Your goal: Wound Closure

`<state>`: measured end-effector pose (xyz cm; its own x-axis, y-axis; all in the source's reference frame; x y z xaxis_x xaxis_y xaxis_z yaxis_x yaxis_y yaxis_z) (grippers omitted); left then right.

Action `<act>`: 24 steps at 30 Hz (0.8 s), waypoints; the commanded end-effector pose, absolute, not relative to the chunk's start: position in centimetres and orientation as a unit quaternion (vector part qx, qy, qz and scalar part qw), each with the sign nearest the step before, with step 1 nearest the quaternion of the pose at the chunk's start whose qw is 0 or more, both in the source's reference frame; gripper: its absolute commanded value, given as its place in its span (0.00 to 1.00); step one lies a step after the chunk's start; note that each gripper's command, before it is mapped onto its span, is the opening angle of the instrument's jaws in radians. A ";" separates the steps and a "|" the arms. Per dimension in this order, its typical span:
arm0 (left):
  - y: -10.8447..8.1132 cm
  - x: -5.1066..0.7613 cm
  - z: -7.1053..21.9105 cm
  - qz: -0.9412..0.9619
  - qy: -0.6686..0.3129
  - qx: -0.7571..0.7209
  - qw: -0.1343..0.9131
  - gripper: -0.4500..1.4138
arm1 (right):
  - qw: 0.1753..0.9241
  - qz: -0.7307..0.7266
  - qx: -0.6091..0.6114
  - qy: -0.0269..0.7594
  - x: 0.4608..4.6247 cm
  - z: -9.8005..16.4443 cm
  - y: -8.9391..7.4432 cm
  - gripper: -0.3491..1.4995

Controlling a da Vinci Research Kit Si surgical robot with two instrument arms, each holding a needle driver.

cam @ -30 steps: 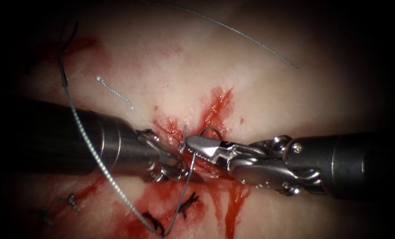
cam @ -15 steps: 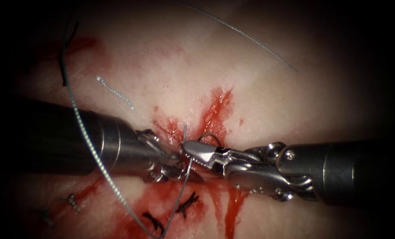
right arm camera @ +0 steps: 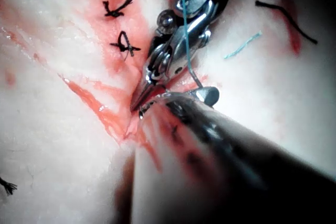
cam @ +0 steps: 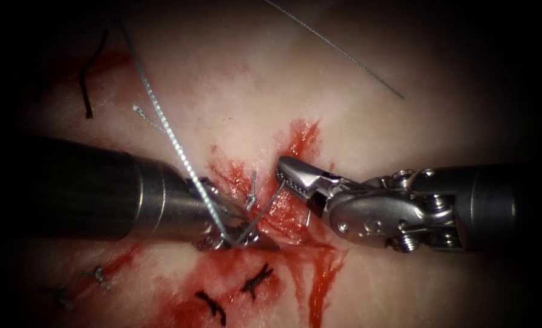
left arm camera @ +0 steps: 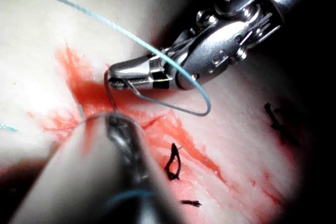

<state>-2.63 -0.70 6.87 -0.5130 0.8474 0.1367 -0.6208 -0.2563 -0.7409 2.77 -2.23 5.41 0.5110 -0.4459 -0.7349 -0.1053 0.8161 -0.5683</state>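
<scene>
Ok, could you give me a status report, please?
Right tool fingers shut on thread. Thread draped across left tool. Needle unclear. Red fluid on tissue.

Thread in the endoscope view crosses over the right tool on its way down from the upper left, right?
No: the thread crosses the left tool, not the right tool, on its way down from the upper left. The endoscope view shows it.

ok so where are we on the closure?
Done: several dark knotted stitches sit on the tissue below the tools. In hand: the left claw is under the thread, which bends loosely there and runs to the right tool; its hold, and the needle's place, I can't tell. Left: the cut above them looks unclosed, with red fluid around.
</scene>
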 end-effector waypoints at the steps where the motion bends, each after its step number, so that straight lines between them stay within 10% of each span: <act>1: -0.7 -2.68 6.9 0.779 -0.387 -0.146 0.471 0.00 | 0.821 -0.100 -0.282 0.486 2.85 5.5 -2.2 0.00; 24: -0.7 -2.67 6.9 0.785 -0.381 -0.144 0.466 0.00 | 0.818 0.101 -0.217 0.523 2.72 5.3 -1.9 0.00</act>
